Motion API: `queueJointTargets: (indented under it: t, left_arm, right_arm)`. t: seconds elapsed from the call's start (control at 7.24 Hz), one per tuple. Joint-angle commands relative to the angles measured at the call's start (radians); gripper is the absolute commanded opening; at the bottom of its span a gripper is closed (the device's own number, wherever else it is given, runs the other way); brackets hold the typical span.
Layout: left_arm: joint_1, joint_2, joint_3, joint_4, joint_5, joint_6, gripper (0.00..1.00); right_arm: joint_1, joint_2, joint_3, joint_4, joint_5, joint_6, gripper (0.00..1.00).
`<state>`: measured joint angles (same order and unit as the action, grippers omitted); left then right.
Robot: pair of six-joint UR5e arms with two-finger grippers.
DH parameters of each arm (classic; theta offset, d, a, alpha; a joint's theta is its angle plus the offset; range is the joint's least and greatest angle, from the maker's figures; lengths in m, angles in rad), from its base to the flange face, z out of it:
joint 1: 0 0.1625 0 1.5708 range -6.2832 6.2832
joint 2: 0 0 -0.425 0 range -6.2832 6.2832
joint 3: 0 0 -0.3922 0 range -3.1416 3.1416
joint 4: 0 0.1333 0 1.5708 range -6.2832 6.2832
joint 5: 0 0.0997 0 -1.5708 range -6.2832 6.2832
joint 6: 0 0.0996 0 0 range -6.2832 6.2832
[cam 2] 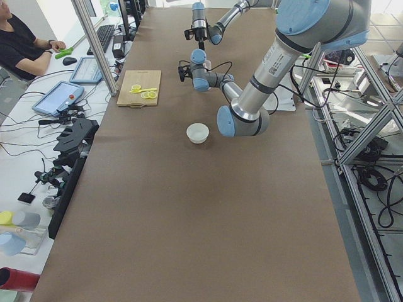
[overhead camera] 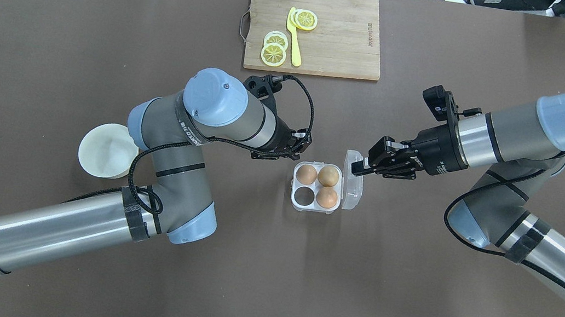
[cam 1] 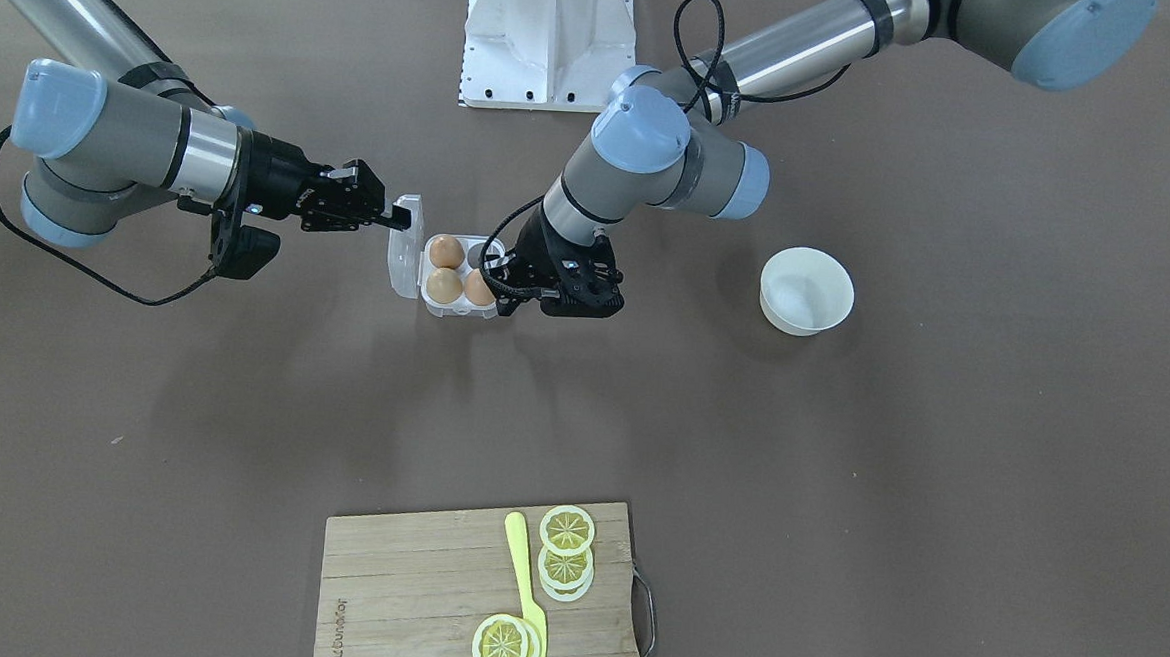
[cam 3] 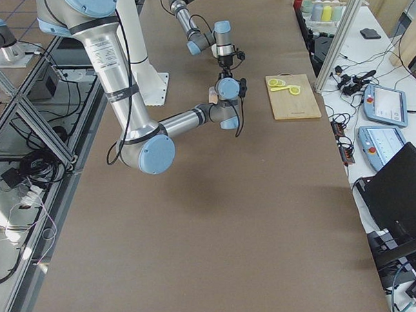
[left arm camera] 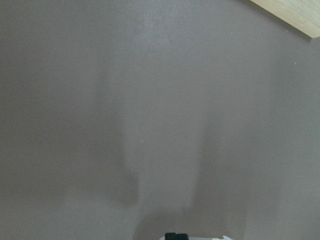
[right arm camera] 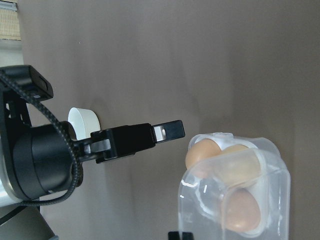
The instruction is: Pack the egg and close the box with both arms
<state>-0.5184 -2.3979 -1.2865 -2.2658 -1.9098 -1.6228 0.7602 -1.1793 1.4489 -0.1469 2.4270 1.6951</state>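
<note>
The clear box (overhead camera: 296, 203) sits mid-table with its lid (overhead camera: 353, 190) raised on the right side. Three tan eggs fill its cups (overhead camera: 306, 174) (overhead camera: 328, 176) (overhead camera: 327, 197); the near-left cup (overhead camera: 303, 196) is empty. My right gripper (overhead camera: 362, 167) is shut on the lid's far edge, also in the front view (cam 1: 402, 219). My left gripper (cam 1: 503, 289) hovers just above the box's far-left corner, apart from it. It looks shut and empty in the right wrist view (right arm camera: 172, 130). That view shows the eggs through the raised lid (right arm camera: 260, 170).
A white bowl (overhead camera: 106, 150) stands left of the left arm's elbow. A wooden cutting board (overhead camera: 331, 49) with lemon slices (overhead camera: 274, 53) and a yellow knife (overhead camera: 294, 38) lies at the far side. The white base stand (cam 1: 548, 36) is at the robot's side.
</note>
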Motion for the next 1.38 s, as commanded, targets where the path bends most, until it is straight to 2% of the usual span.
queueJointTargets:
  t: [0.0,0.55,0.97,1.1,1.24]
  left_arm:
    - [0.0,0.0,-0.001,0.0,0.0,0.0,0.0]
    - [-0.011,0.025,-0.026,0.0,-0.014,0.0,0.0]
    - [-0.018,0.031,-0.036,0.002,-0.021,0.001,0.0]
    - [-0.028,0.031,-0.037,0.003,-0.059,0.003,0.0]
    - [-0.031,0.04,-0.037,0.0,-0.061,0.003,0.0]
  right_arm:
    - [-0.005,0.003,0.001,0.0,-0.008,-0.002,0.0]
    - [-0.024,0.009,0.001,0.0,-0.034,0.0,0.0]
    - [-0.035,0.026,-0.001,-0.002,-0.052,0.0,0.1]
    - [-0.047,0.027,-0.001,-0.002,-0.066,0.0,0.12]
    - [-0.058,0.029,-0.001,-0.002,-0.083,0.0,0.18]
